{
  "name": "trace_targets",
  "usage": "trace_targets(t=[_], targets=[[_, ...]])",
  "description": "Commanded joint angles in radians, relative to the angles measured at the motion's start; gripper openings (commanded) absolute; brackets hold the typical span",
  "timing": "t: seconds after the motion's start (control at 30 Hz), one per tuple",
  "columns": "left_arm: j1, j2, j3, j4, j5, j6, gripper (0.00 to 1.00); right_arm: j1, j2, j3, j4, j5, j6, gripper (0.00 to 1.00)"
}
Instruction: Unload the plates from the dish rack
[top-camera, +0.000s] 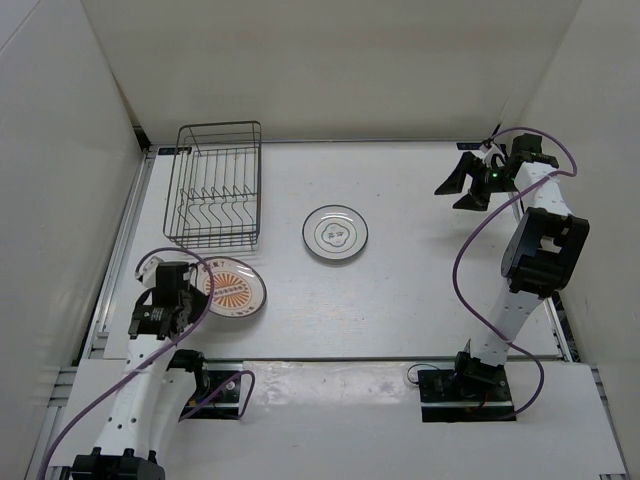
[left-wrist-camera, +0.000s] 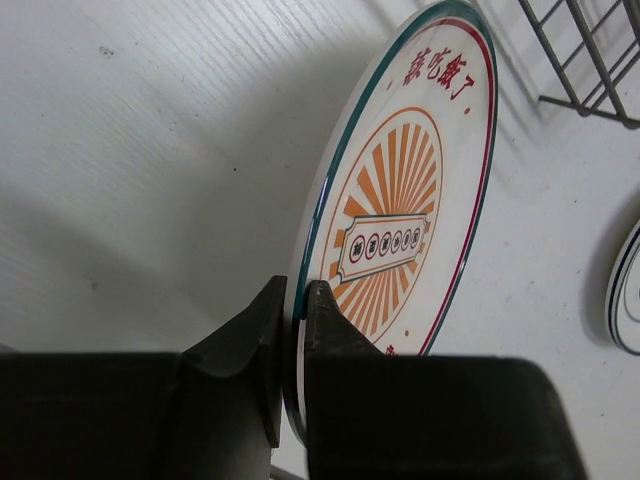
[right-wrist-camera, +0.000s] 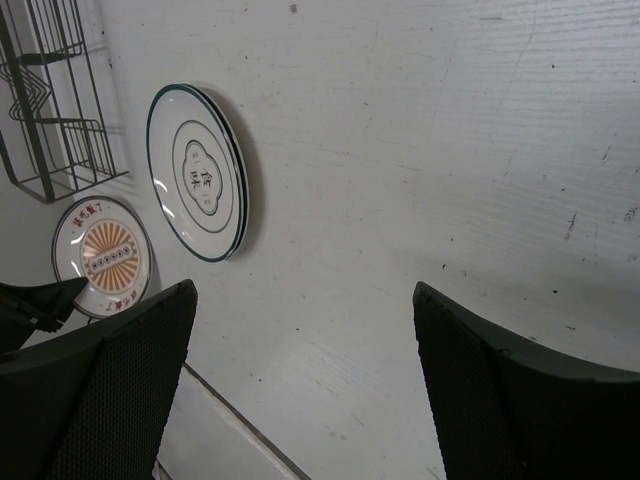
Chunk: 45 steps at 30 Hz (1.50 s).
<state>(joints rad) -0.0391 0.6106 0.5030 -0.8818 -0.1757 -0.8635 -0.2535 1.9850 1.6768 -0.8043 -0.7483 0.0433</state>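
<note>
One orange-patterned plate (top-camera: 235, 288) sits near-left on the counter (top-camera: 420, 290), just on the near side of the dish rack (top-camera: 215, 185), its rim pinched tight in the left claw (left-wrist-camera: 296, 310). White plates (top-camera: 335, 233), seemingly two stacked, lie flat right of the rack. Far right, the right claw (top-camera: 468, 185) hangs spread wide.

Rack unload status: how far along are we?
Done: the dish rack looks empty, and the white plates lie on the table, seemingly two stacked. In hand: the left gripper is clamped on the rim of the orange plate, low beside the rack; whether it touches the table is unclear. Left: release it. The right gripper is open, holding nothing.
</note>
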Motion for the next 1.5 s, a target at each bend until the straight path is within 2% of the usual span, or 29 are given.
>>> trace_targets(t=[0.0,0.03,0.17,0.33,0.5,0.73,1.17,1.47], targets=[[0.004,0.035,-0.073,-0.190,-0.223,0.009,0.16,-0.006,-0.012,0.006,0.008,-0.029,-0.025,0.90],[0.001,0.044,-0.078,-0.192,-0.234,0.006,0.22,-0.006,-0.009,0.006,0.005,-0.026,-0.028,0.90],[0.002,0.069,-0.069,-0.261,-0.281,-0.041,0.29,-0.006,-0.006,0.011,0.001,-0.026,-0.031,0.90],[0.002,0.129,-0.081,-0.302,-0.304,-0.118,0.30,-0.003,0.001,0.029,-0.006,-0.023,-0.026,0.90],[0.002,0.182,-0.110,-0.273,-0.306,-0.187,0.32,-0.006,0.002,0.049,-0.019,-0.025,-0.033,0.90],[0.002,0.244,-0.144,-0.233,-0.332,-0.272,0.45,-0.007,0.005,0.063,-0.041,-0.020,-0.040,0.90],[0.001,0.471,-0.074,-0.167,-0.309,-0.246,0.46,-0.009,0.005,0.058,-0.050,-0.017,-0.039,0.90],[0.002,0.497,-0.020,-0.146,-0.323,-0.244,0.46,-0.007,0.008,0.061,-0.049,-0.016,-0.037,0.90]])
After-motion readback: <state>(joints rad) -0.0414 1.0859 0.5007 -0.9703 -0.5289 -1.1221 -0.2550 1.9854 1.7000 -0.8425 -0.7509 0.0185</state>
